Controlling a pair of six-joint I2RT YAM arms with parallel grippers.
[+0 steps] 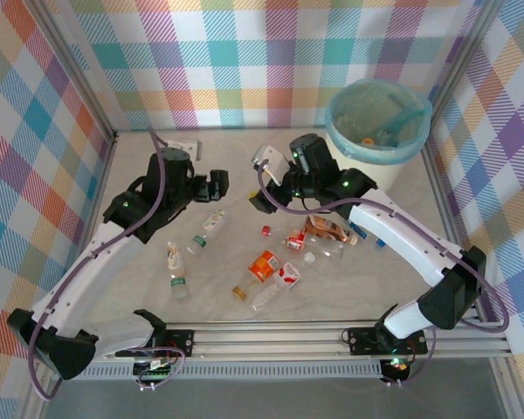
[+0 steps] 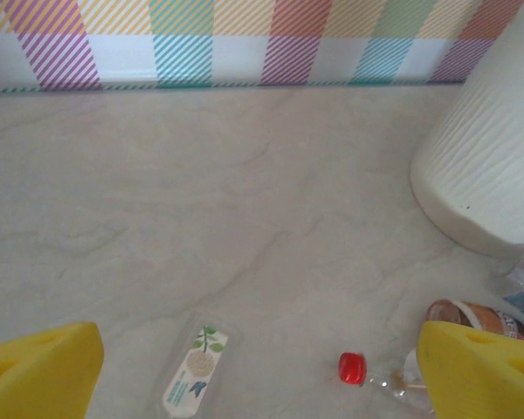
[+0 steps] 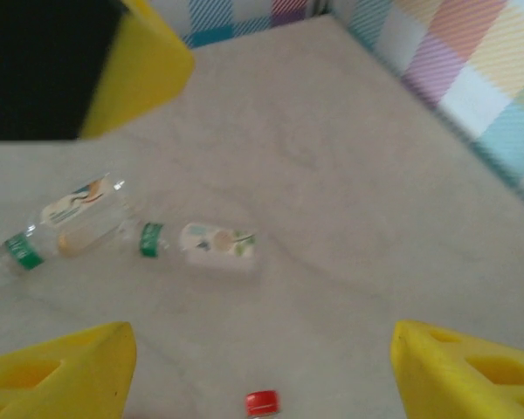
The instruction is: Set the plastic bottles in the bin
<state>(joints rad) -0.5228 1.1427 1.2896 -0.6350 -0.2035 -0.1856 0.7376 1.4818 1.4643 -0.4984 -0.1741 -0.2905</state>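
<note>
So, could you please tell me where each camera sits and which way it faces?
Top external: above and behind the bases, looking down on the table; left arm and right arm show.
Left wrist: on the left arm, facing the far wall; left gripper fingers at the bottom corners, bin at right.
Right wrist: on the right arm, facing the far-left corner; right gripper fingers at the bottom corners, a left-gripper finger top left.
Shared: both wrist views hold the red cap and the leaf-label bottle.
</note>
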